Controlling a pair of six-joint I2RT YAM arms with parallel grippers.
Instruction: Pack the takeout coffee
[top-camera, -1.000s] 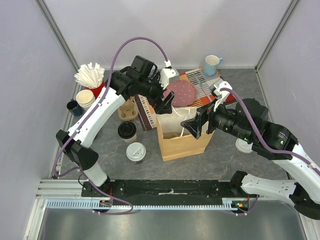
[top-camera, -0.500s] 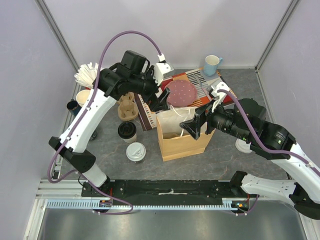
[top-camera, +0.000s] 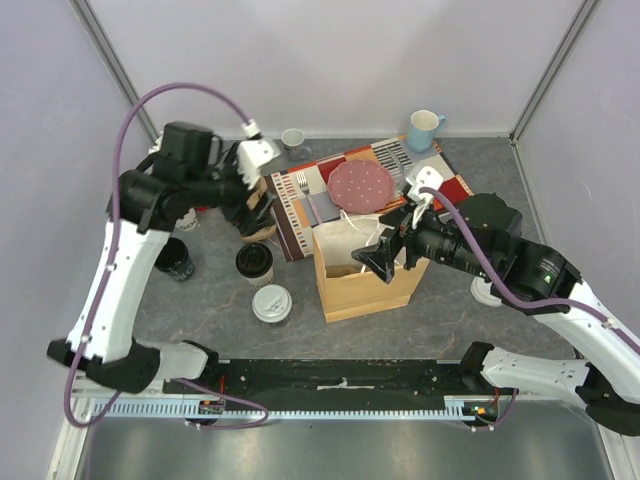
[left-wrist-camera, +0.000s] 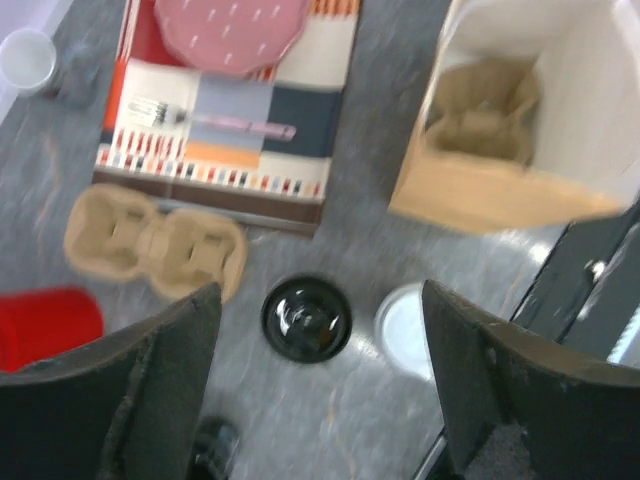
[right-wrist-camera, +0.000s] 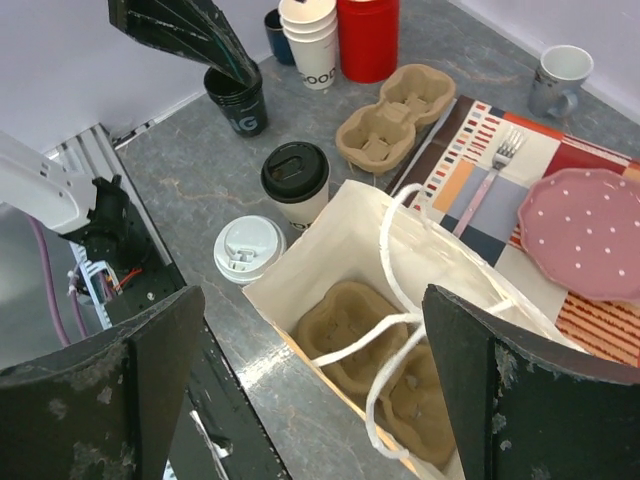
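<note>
The cream-white cup with a black lid stands left of the open paper bag. A loose white lid lies just in front of it. My left gripper is open and empty, high above the table; in its wrist view the black lid and white lid lie between its fingers. My right gripper is open and empty over the bag's mouth. In the right wrist view, the black-lidded cup stands upright beside the bag; a cardboard carrier lies inside.
A second cardboard carrier, a lidless black cup, stacked spare cups and a red container stand at the left. A striped placemat holds a fork and pink plate. A blue mug is at the back.
My left arm has swung left, away from the bag, and now hangs over the carrier, the cup and the loose lid. My right gripper has shifted slightly left over the bag.
</note>
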